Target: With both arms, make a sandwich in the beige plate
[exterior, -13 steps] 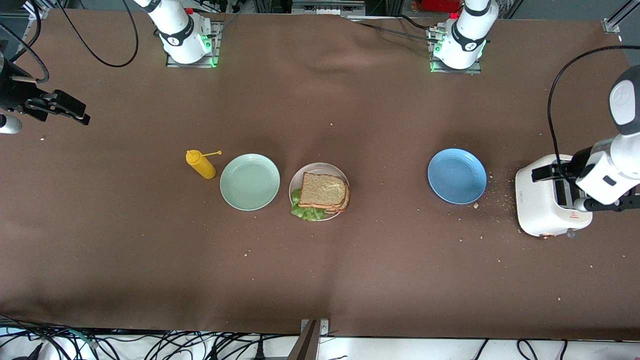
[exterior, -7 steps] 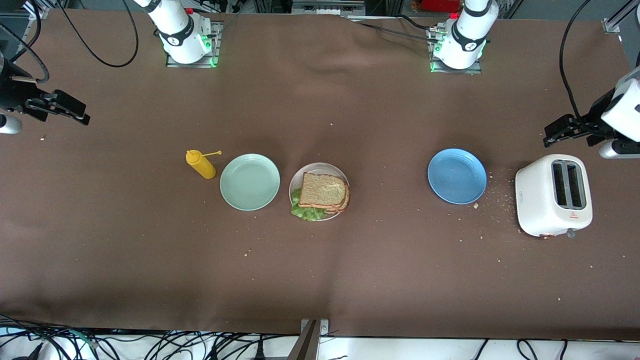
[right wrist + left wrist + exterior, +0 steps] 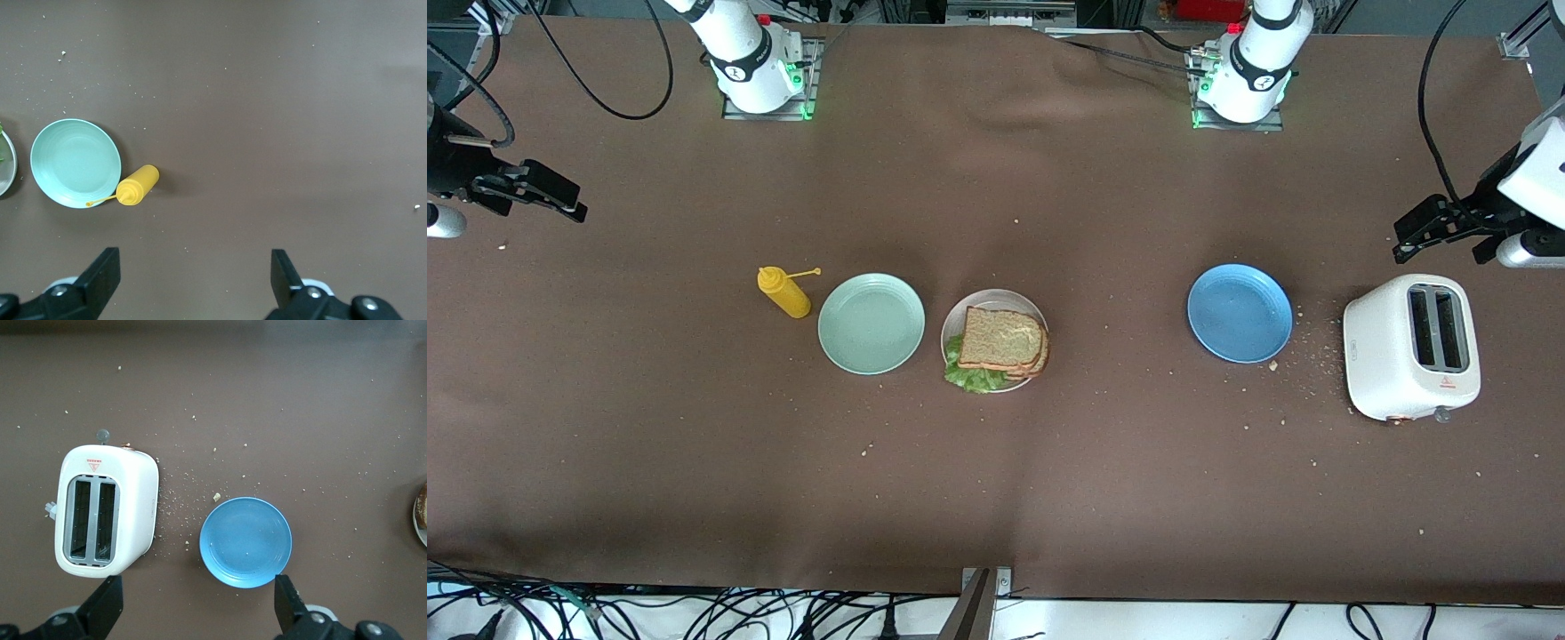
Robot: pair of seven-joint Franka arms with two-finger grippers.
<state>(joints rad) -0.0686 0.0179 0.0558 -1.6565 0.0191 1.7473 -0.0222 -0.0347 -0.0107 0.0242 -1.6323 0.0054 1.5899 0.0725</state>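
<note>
The sandwich [image 3: 1003,338], two brown toasted slices with green lettuce [image 3: 971,377] sticking out between them, lies on the beige plate [image 3: 959,318] at mid-table. No gripper touches it. My left gripper [image 3: 1410,236] hangs open and empty over the bare cloth beside the toaster at the left arm's end; in its wrist view the left gripper [image 3: 197,587] has wide-apart fingers [image 3: 105,608]. At the right arm's end of the table my right gripper [image 3: 572,203] waits open over cloth, and the right gripper [image 3: 193,257] holds nothing. The plate's edge [image 3: 8,170] shows there.
A mint green plate [image 3: 871,323] lies beside the beige one, with a yellow squeeze bottle [image 3: 784,292] beside it toward the right arm's end. A blue plate [image 3: 1240,313] and a white toaster [image 3: 1409,348] stand toward the left arm's end, with crumbs scattered between them.
The left arm has pulled away from above the toaster toward the bases' side of the table and now hovers beside it. The right arm and the sandwich have not moved.
</note>
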